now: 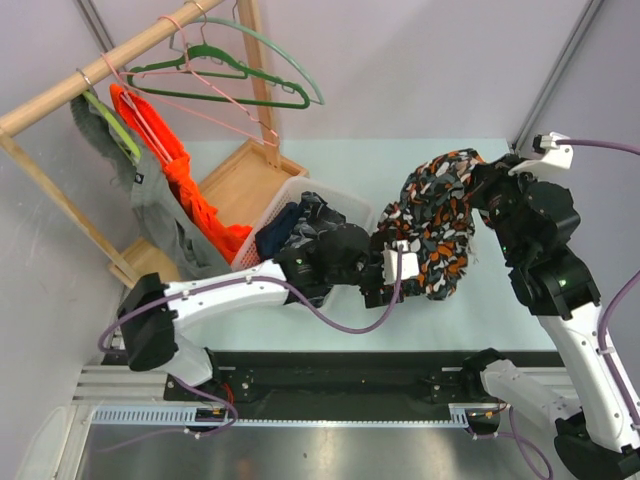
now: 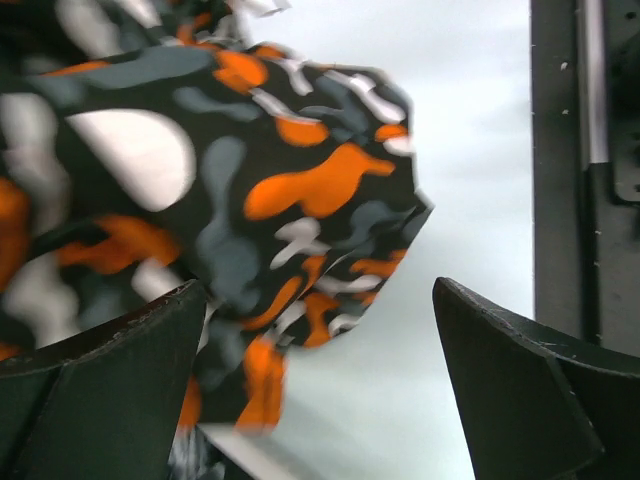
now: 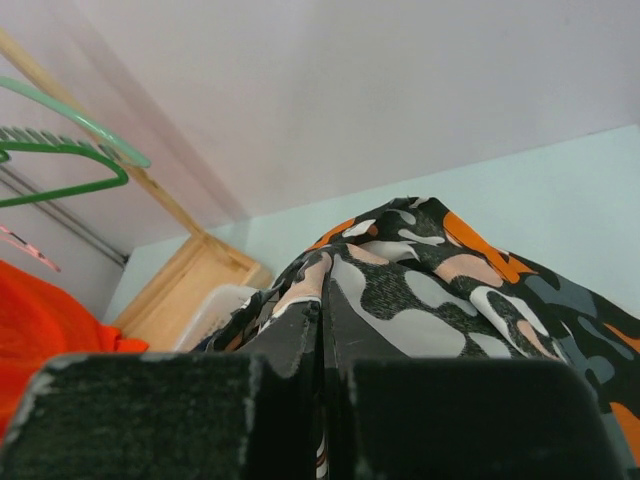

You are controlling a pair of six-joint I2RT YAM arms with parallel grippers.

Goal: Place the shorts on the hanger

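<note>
The shorts (image 1: 438,222), dark cloth with orange, white and grey blobs, hang in a bunch above the pale table. My right gripper (image 1: 484,186) is shut on their upper edge and holds them up; in its wrist view the cloth (image 3: 430,275) drapes over the closed fingers. My left gripper (image 1: 392,270) is open at the shorts' lower left edge, and in its wrist view the cloth (image 2: 250,190) hangs against the left finger (image 2: 110,390). The pink wire hanger (image 1: 205,75) hangs on the wooden rail at the back left.
A dark green hanger (image 1: 215,90) and a pale green hanger (image 1: 275,55) hang on the wooden rail (image 1: 100,70). An orange garment (image 1: 175,175) and grey clothes (image 1: 150,195) hang below. A white basket (image 1: 290,205) of dark clothes stands by the rack's wooden base (image 1: 235,180).
</note>
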